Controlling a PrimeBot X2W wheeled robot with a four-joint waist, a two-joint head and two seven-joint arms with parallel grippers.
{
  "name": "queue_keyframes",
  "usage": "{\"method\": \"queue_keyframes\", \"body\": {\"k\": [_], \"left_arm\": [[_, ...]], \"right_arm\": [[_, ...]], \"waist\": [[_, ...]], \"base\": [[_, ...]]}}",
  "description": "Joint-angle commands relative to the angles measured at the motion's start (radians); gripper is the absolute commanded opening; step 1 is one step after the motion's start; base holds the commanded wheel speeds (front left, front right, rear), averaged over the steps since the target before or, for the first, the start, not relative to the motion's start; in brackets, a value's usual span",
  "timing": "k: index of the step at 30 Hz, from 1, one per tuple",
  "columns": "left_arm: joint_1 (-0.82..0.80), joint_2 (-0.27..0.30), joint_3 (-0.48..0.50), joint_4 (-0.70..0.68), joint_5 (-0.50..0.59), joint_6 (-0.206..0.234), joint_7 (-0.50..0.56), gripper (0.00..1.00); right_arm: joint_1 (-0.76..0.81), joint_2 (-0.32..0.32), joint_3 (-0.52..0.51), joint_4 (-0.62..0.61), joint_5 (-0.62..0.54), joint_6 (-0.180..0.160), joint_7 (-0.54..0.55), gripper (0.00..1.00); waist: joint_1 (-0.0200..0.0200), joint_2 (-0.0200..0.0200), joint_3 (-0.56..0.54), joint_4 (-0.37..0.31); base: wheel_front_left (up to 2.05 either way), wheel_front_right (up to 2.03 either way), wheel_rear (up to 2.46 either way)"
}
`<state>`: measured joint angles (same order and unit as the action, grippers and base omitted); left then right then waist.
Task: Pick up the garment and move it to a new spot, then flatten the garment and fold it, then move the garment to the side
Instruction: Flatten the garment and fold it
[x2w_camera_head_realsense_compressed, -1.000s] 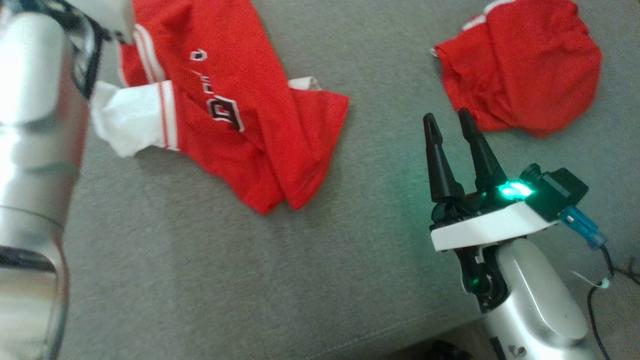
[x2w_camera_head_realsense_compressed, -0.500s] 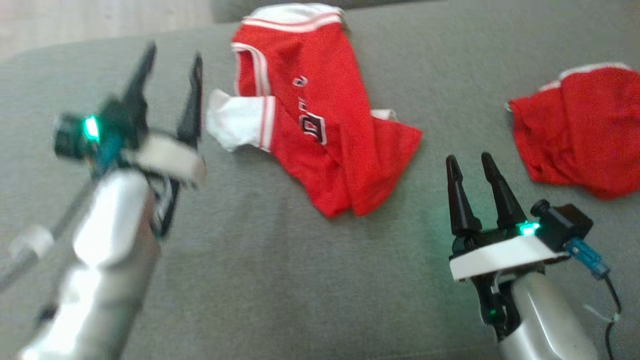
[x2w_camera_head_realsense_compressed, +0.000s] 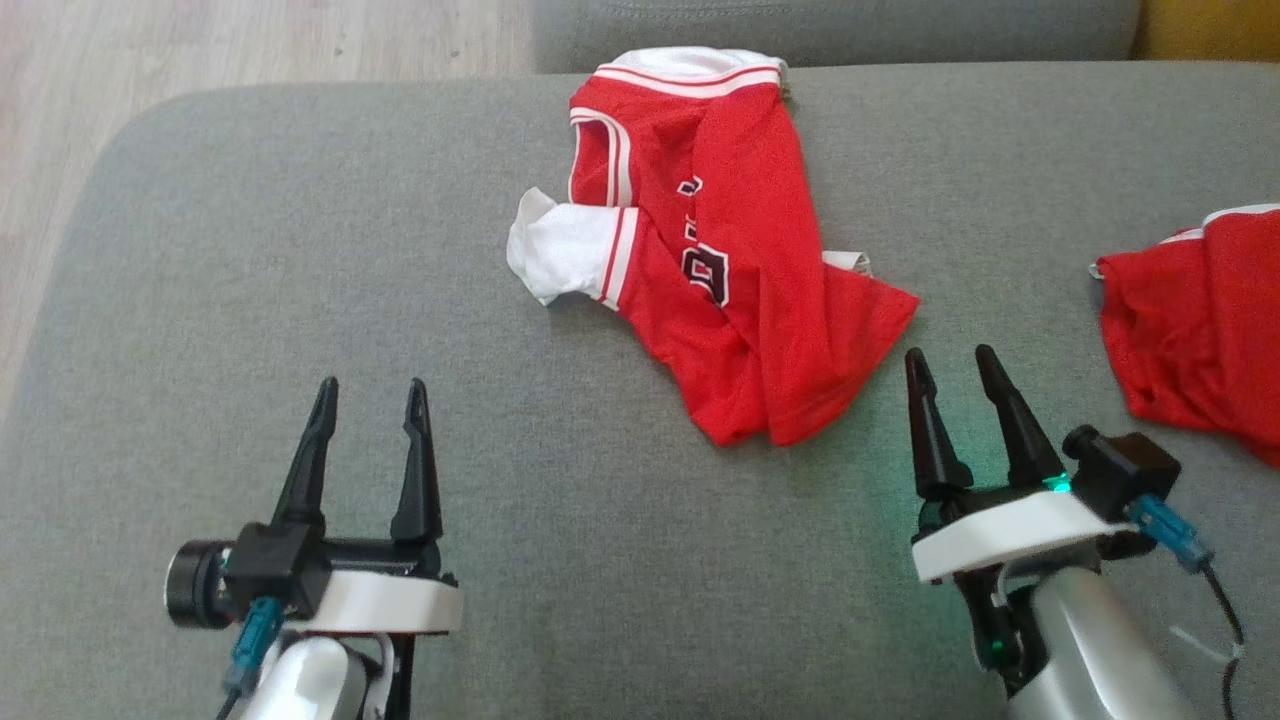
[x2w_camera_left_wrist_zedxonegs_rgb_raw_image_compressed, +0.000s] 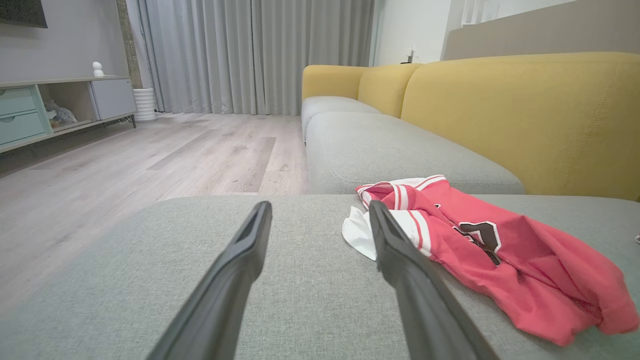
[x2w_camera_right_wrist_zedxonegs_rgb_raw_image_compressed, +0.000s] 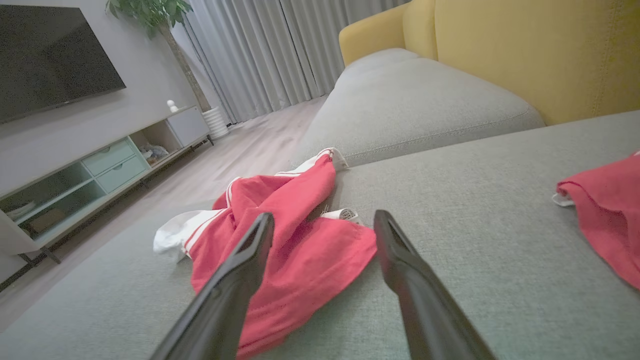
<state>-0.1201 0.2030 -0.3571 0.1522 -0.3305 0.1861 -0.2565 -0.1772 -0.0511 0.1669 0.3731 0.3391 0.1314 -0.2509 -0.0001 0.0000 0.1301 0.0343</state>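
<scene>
Hovering w/ jaws spread wide and empty, left gripper (x2w_camera_head_realsense_compressed: 371, 385) and right gripper (x2w_camera_head_realsense_compressed: 948, 352) sit near the front edge of the grey sofa cushion (x2w_camera_head_realsense_compressed: 250, 250); pickup looks not yet begun. Red jersey (x2w_camera_head_realsense_compressed: 720, 290) lies crumpled mid-cushion toward the back edge, its hem just ahead of the right gripper. Next move prob. needs only the right arm reaching fwd to pinch the near right edge. Another red garment (x2w_camera_head_realsense_compressed: 1190, 320) lies at the right edge. Room: wood floor (x2w_camera_left_wrist_zedxonegs_rgb_raw_image_compressed: 150, 160), yellow backrest (x2w_camera_left_wrist_zedxonegs_rgb_raw_image_compressed: 500, 110), grey curtains (x2w_camera_left_wrist_zedxonegs_rgb_raw_image_compressed: 250, 50).
</scene>
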Motion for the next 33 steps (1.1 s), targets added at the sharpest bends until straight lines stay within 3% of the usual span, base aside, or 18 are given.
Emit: {"method": "queue_keyframes", "body": {"k": [1, 12, 18, 19, 20, 21, 27, 33], "left_arm": [[-0.049, 0.007, 0.043, -0.044, 0.003, 0.008, -0.005, 1.0], [-0.096, -0.049, 0.021, -0.014, 0.01, -0.023, -0.005, 1.0], [-0.118, -0.071, 0.018, 0.006, 0.019, -0.041, -0.005, 1.0], [-0.121, -0.074, 0.019, 0.009, 0.021, -0.043, -0.005, 1.0], [-0.123, -0.076, 0.021, 0.011, 0.022, -0.045, -0.005, 1.0], [-0.124, -0.077, 0.025, 0.013, 0.022, -0.045, -0.005, 1.0], [-0.112, -0.084, 0.05, 0.012, 0.024, -0.044, -0.005, 1.0], [-0.105, -0.101, 0.063, 0.011, 0.029, -0.053, -0.005, 1.0]], "right_arm": [[-0.055, 0.001, 0.008, -0.007, -0.012, -0.001, -0.009, 1.0], [-0.296, 0.001, -0.083, 0.302, -0.006, -0.001, 0.116, 1.0], [-0.412, 0.001, -0.109, 0.503, -0.043, -0.001, 0.128, 1.0], [-0.426, 0.001, -0.104, 0.528, -0.048, -0.001, 0.122, 0.97], [-0.438, 0.001, -0.104, 0.548, -0.059, -0.001, 0.108, 0.24], [-0.451, 0.001, -0.114, 0.565, -0.077, -0.001, 0.088, 0.0], [-0.5, 0.001, -0.216, 0.604, -0.199, -0.001, 0.026, 0.0], [-0.557, -0.039, -0.365, 0.548, -0.327, -0.001, 0.026, 0.0]], "waist": [[0.0001, 0.0, 0.01, 0.007], [0.0001, 0.0, 0.086, 0.057], [0.0001, 0.0, 0.115, 0.096], [0.0001, 0.0, 0.117, 0.1], [0.0001, 0.0, 0.118, 0.103], [0.0001, 0.0, 0.117, 0.104], [0.0001, 0.0, 0.103, 0.09], [0.0001, 0.0, 0.085, 0.074]], "base": [[0.0, 0.0, 0.0], [0.0, 0.0, 0.0], [0.0, 0.0, 0.0], [0.0, 0.0, 0.0], [0.0, 0.0, 0.0], [0.0, 0.0, 0.0], [0.0, 0.0, 0.0], [0.0, 0.0, 0.0]]}}
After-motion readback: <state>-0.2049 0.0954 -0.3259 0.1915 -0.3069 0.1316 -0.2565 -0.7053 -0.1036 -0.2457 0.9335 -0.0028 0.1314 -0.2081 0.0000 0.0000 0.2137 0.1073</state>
